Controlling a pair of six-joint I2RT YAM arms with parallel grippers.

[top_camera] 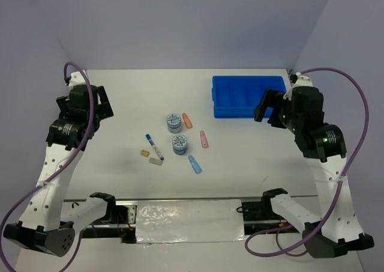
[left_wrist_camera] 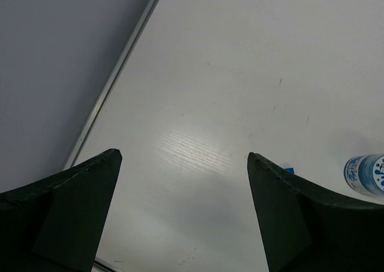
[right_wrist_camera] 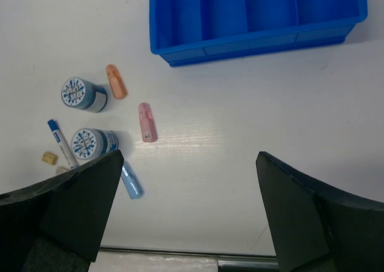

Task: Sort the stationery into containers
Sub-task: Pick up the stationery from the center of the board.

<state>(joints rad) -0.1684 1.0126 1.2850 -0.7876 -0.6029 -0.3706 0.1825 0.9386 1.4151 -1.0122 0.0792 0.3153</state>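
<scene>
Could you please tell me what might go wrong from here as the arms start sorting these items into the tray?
1. The marker, tan block, beige bar and near roll lie close together; the wide-open right gripper reaching for one could knock the others.
2. The rolls are round; a nudge might tip the far roll and send it rolling away.
3. The compartments of the tray look narrow, so a dropped bar could catch on a divider.

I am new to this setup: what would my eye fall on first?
The blue divided tray stands far right on the table. Near the middle lies a cluster: two blue-white patterned rolls, a marker, an orange bar, a pink bar and a light-blue bar. The left claw and right claw hang open.
</scene>
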